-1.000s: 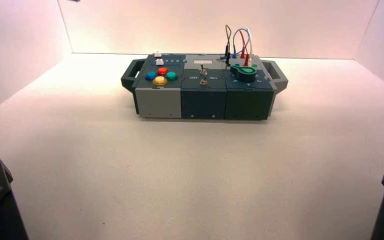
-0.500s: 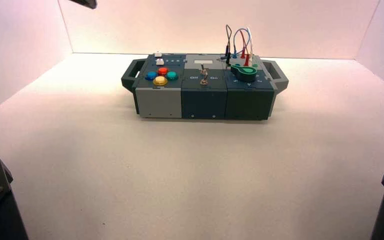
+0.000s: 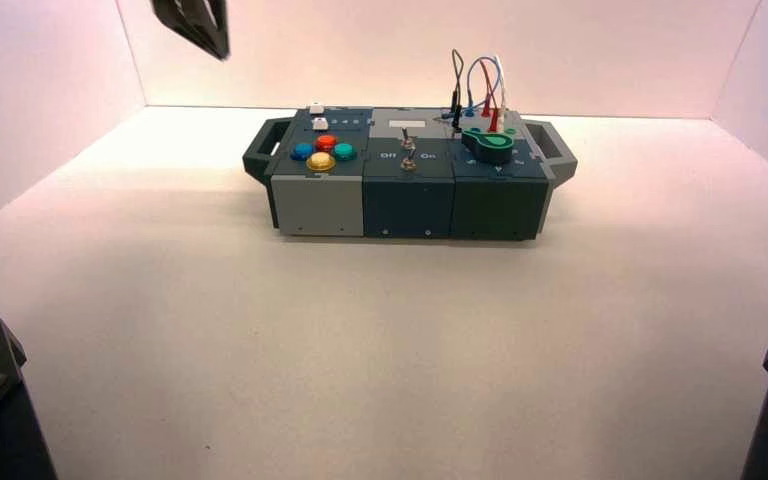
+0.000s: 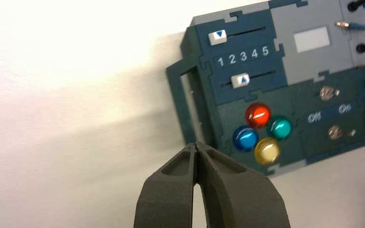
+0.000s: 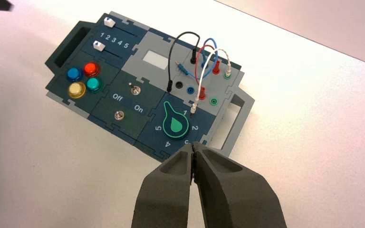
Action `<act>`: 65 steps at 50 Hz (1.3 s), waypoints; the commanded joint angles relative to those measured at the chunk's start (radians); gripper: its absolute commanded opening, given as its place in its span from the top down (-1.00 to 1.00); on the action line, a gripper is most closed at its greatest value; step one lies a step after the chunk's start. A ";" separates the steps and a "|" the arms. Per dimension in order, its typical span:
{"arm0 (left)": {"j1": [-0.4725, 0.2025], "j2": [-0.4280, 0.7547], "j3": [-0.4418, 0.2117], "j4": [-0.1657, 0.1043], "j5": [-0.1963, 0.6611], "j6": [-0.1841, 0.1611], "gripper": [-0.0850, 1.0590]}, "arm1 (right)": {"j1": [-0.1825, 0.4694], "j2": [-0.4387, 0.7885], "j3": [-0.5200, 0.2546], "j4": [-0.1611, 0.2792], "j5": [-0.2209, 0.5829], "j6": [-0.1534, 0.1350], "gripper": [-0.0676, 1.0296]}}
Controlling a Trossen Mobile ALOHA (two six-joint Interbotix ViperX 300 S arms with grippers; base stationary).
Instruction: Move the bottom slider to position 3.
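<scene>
1. Pale, flat worktop (image 3: 390,330): under the box.
2. Long grey & dark blue-grey box w/ side handles (image 3: 408,190): landmark for the rest.
3. Black, tapered L pincer (image 3: 222,55): in the air, off box's L side, not touching it; tips together, nothing held.
4. Black, tapered R pincer (image 5: 193,144): idle, out of high view, facing box; tips together, nothing held.
5. Looped black, blue, red & white wires (image 3: 478,75): box's far R part.
6. Round green-and-black pointer knob (image 3: 488,147): box's R part, near side of wires.
7. Four round buttons, red (image 4: 258,115), blue (image 4: 245,138), green (image 4: 279,127) & yellow (image 4: 267,151): box's near L part.
8. Two metal toggle levers (image 3: 408,153): box's middle, near half.
9. Top slider, white squarish knob (image 4: 217,37): box's far L corner, at 1.
10. Bottom slider, white squarish knob, dark track (image 4: 240,80): box's L part, betw. top slider & red button; approx. 2, short of 3.
</scene>
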 commanded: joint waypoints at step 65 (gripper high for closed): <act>-0.100 0.287 -0.175 -0.054 -0.132 -0.084 0.90 | 0.002 0.043 0.012 -0.012 -0.052 -0.006 0.91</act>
